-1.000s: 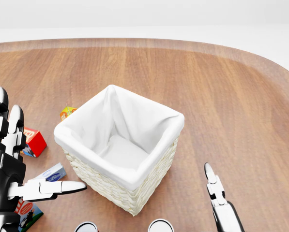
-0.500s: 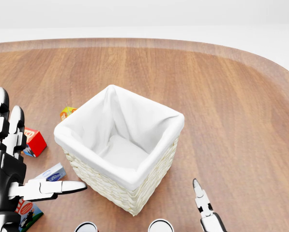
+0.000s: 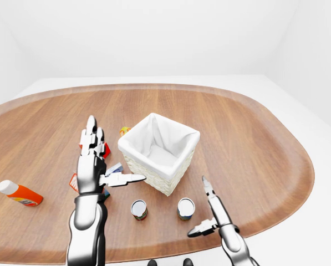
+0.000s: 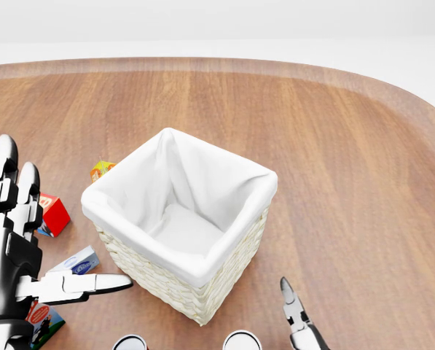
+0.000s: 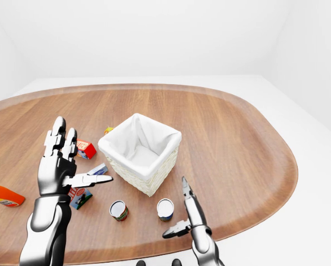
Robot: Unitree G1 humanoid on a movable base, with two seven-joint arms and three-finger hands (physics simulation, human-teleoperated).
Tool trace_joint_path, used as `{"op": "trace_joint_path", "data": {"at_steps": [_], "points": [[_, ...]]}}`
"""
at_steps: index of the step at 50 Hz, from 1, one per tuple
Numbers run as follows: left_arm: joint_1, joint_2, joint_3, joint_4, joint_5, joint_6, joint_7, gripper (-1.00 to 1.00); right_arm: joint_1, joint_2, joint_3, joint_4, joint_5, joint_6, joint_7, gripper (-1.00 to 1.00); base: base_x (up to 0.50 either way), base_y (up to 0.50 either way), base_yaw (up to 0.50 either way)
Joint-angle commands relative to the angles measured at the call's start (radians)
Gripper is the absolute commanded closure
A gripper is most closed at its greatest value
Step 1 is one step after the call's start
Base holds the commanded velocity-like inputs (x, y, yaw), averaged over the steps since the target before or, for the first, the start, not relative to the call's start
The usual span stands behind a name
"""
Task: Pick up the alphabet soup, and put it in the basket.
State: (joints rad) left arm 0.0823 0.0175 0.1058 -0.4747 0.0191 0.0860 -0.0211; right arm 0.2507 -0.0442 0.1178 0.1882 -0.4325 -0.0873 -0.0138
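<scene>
On the wooden counter [image 3: 254,138] a white-lined wicker basket [image 3: 159,152] is seen standing empty near the middle, and two cans are set just below it in the eye views — one to the left [image 3: 138,209] and one to the right [image 3: 186,208]. Which of the two is the alphabet soup cannot be told, since only their pale tops and little of the labels are shown. Over the last second the right hand [image 3: 208,213] has been drawn down and leftward in the head view, so that only part of it is now left above the bottom edge; in the left-eye view it is placed just right of the right-hand can, fingers spread and nothing held. This is read as an approach to that can — the grasp itself has not begun. The left hand [image 3: 96,166] has barely shifted and is held open and upright, thumb stretched toward the basket, with nothing gripped. Behind it several small boxes are partly hidden, a red box [image 4: 53,214] among them, and an orange bottle [image 3: 18,193] is laid well apart at the left edge. Nothing has yet been placed in the basket, so the whole lift and drop is judged to remain.
</scene>
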Motion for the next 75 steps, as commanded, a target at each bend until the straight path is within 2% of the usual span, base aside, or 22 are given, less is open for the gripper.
{"op": "trace_joint_path", "data": {"at_steps": [1,30,64,72,75], "points": [[0.0,0.0,-0.001,0.003,0.001,0.0,0.0,-1.0,-0.012,0.003,0.014,0.019,-0.015,0.0,-0.016,-1.0,0.0,0.0,0.0],[-0.004,0.001,-0.002,0.013,0.003,-0.005,0.002,-1.0,-0.039,0.018,0.064,0.049,-0.014,0.0,-0.021,-1.0,0.0,0.0,0.0],[-0.003,0.0,-0.006,0.014,0.007,-0.006,0.004,-1.0,-0.108,0.033,0.071,0.183,-0.042,0.0,-0.01,-1.0,0.0,0.0,0.0],[-0.009,0.001,-0.007,0.034,0.008,-0.015,0.005,-1.0,-0.125,0.038,0.069,0.21,-0.045,0.0,0.001,-1.0,0.0,0.0,0.0],[-0.01,0.002,-0.005,0.029,0.006,-0.011,0.005,-1.0,-0.129,0.038,0.068,0.218,-0.043,0.0,0.004,-1.0,0.0,0.0,0.0]]}}
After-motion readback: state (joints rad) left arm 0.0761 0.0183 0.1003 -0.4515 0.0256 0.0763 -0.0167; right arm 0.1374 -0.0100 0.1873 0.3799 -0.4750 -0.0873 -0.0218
